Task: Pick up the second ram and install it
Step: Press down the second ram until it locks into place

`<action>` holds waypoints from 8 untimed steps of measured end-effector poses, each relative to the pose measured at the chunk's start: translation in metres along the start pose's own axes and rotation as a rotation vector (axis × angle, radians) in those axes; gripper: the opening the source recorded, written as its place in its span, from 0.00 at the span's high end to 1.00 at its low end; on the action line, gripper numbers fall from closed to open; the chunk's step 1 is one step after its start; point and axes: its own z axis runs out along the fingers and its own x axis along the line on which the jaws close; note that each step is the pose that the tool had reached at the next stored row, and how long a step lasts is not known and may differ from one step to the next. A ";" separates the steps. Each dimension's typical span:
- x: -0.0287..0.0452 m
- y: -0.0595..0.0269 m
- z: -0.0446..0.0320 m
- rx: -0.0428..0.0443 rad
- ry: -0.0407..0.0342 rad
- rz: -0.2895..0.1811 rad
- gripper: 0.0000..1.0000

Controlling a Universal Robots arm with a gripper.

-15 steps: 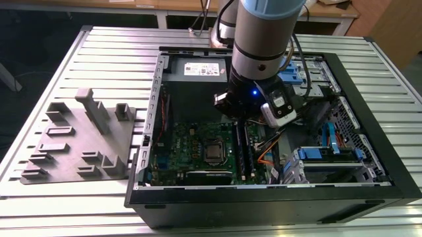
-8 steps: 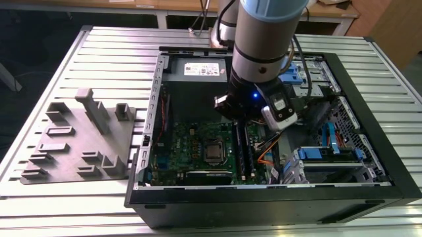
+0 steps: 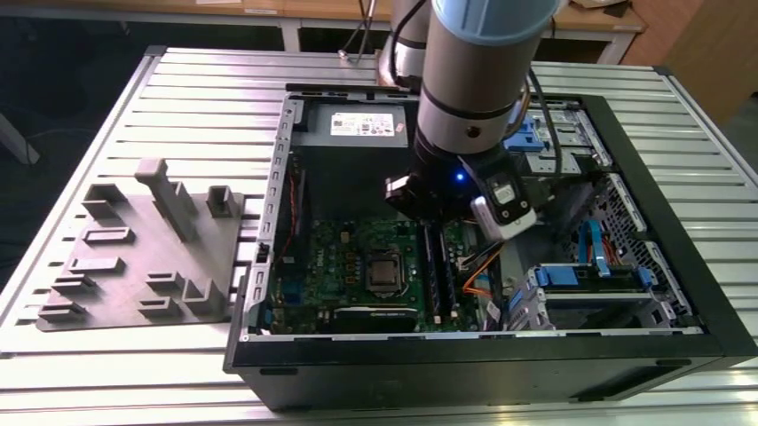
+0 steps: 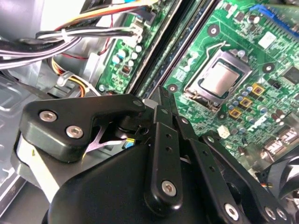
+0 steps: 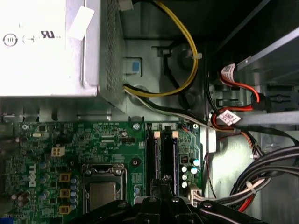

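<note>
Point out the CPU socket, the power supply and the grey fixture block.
CPU socket (image 4: pixel 218 79), second wrist view, on its metal lid.
Power supply (image 5: pixel 46 46), first wrist view, on its pale casing.
Grey fixture block (image 3: pixel 130 257), exterior view, on its flat base.

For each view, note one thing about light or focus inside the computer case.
Exterior view: the arm shades the motherboard, and a small blue light glows at its wrist. First wrist view: the power supply is glaringly bright. Second wrist view: the gripper looms dark, while the motherboard is brightly lit.

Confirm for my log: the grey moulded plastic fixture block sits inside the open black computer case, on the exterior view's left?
No. The exterior view shows the grey moulded plastic fixture block outside the open black computer case, on the slatted metal table, on the exterior view's left.
</note>
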 end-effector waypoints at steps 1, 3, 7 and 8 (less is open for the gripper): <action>-0.0001 -0.0017 -0.0001 0.0000 0.0000 0.000 0.93; -0.0002 -0.0052 -0.0003 0.0001 0.0000 0.000 0.93; -0.0004 -0.0118 -0.0007 0.0005 -0.0001 0.000 0.93; -0.0004 -0.0133 -0.0009 0.0009 -0.0001 0.000 0.93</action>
